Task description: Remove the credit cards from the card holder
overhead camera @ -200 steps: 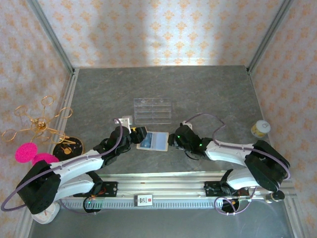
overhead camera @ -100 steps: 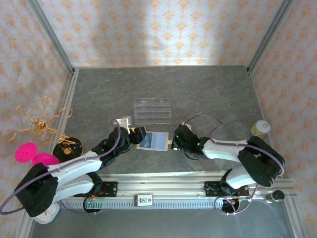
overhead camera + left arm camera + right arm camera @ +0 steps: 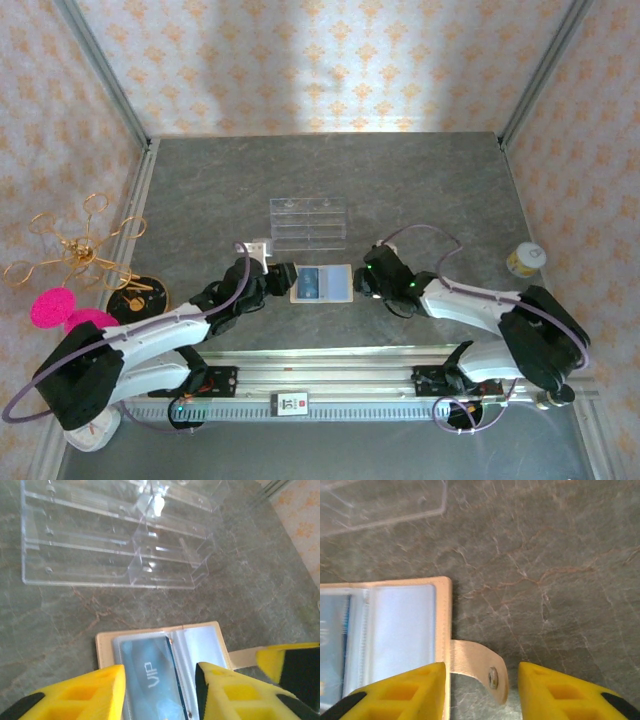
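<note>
The beige card holder (image 3: pixel 338 284) lies open and flat on the table between both arms. A blue credit card (image 3: pixel 310 284) marked VIP sits under the clear pocket of its left page (image 3: pixel 147 672). My left gripper (image 3: pixel 160 692) is open, its yellow fingers straddling that page just above the card. My right gripper (image 3: pixel 480 695) is open too, at the holder's right edge (image 3: pixel 444 615). The snap tab (image 3: pixel 480 667) curls up between the right gripper's fingers, touching neither. The right page's pocket (image 3: pixel 402 630) looks pale and empty.
A clear plastic compartment tray (image 3: pixel 308 222) lies just beyond the holder (image 3: pixel 115 540). A small yellow jar (image 3: pixel 525 259) with a white lid stands at the right. A gold wire stand (image 3: pixel 75 250), pink pompoms (image 3: pixel 55 308) and a black disc (image 3: pixel 138 296) sit at the left edge.
The card holder has shifted right and now lies squarer and flatter. My right gripper moved right with it, shut briefly on the tab, and has opened again. The left jaws have narrowed.
</note>
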`<state>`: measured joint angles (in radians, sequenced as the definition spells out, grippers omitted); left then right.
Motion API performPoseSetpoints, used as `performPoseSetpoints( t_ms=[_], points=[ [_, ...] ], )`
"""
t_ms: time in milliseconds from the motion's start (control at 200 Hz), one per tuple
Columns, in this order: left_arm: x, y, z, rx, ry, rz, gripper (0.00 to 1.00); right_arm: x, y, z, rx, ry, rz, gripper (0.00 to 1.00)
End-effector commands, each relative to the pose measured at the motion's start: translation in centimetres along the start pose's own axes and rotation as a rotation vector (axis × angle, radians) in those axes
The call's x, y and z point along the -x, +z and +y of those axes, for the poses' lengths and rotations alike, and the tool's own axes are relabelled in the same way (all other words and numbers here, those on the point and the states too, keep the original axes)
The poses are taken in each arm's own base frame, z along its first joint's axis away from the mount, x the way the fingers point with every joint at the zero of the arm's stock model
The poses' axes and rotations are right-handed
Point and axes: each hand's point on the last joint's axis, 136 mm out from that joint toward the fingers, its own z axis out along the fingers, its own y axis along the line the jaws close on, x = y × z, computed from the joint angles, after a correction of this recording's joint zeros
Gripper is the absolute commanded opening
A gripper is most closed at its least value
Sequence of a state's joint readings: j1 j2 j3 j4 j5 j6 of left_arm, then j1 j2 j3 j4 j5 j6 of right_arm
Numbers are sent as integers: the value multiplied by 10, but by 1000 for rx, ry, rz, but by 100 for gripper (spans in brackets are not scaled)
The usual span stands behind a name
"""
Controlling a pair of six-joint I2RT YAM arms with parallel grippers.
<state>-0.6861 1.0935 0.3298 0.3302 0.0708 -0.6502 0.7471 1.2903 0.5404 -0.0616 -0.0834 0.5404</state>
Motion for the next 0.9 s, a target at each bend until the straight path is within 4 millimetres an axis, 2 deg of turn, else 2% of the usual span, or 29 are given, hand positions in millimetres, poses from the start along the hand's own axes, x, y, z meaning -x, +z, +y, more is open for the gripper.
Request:
performPoseSetpoints(
  t_ms=[0, 135, 300, 490, 706, 891],
  points=[
    [-8, 5, -8, -8, 39, 31, 35, 24, -25, 24, 96, -23, -77, 40],
    [-19, 19, -11, 6, 74, 76, 24, 23, -34, 79, 300, -78, -49, 25],
    [-20, 32, -11, 34, 101, 87, 18, 17, -14, 114, 392, -77, 13, 24],
    [-23, 41, 5, 121, 163, 98, 3, 6, 17, 120, 391, -47, 78, 22],
    [-36, 50, 18, 165, 184, 133, 1, -10, 39, 111, 368, -20, 124, 20],
    [-38, 49, 29, 207, 190, 132, 0, -15, 49, 108, 353, -15, 136, 18]
  ],
)
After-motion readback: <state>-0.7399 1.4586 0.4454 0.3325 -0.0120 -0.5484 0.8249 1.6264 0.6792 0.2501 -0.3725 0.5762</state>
